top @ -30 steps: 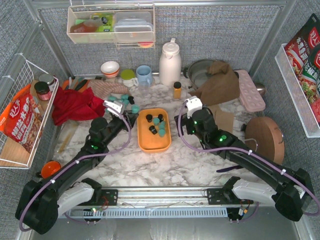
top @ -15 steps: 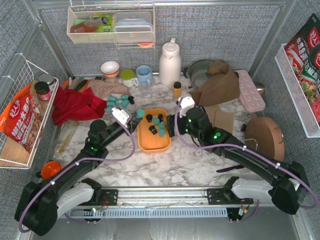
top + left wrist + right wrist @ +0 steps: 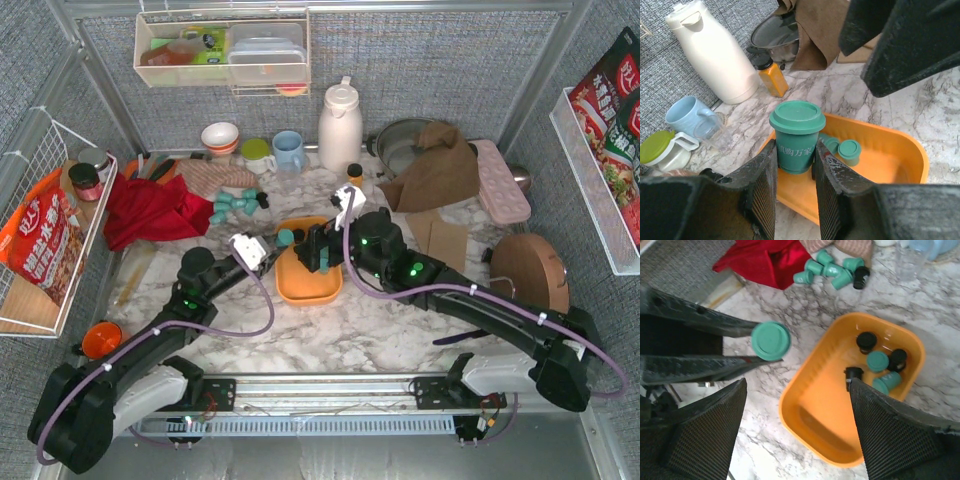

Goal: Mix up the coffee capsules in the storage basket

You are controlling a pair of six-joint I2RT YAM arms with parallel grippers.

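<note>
**Left gripper clamped on one capsule at the basket rim; right gripper spread wide above the basket**

- Both arms reach forward from the near edge across the marble table (image 3: 352,332). They meet at the storage basket (image 3: 306,288), which sits about mid-table.
- The left gripper (image 3: 274,241) has its jaws pressed against the sides of a teal capsule (image 3: 796,135). The capsule is upright with its lid on top and printed characters facing the wrist camera.
- From the right wrist camera, that capsule sits just outside the basket's left rim, over the table rather than over the orange floor. I cannot tell how high it is.
- The right gripper (image 3: 797,390) points nearly level over the basket with its fingers (image 3: 695,440) spread far apart and nothing between them. The orange floor shows through the gap. It is just beside the held capsule, not touching it.
- I count five coffee capsules (image 3: 877,361) in the basket, three black and two teal. They are bunched toward the far end, and the near end shows orange floor.
- Farther out to the left, loose capsules (image 3: 832,267) lie in a heap on the table against a red cloth (image 3: 760,260). They are mostly teal, with one black.
- Beyond the basket stands an amber bottle (image 3: 771,77). Behind it are a white jug (image 3: 710,50), a blue mug (image 3: 687,115), and a pan lid (image 3: 777,32) partly under a brown cloth (image 3: 817,30).
</note>
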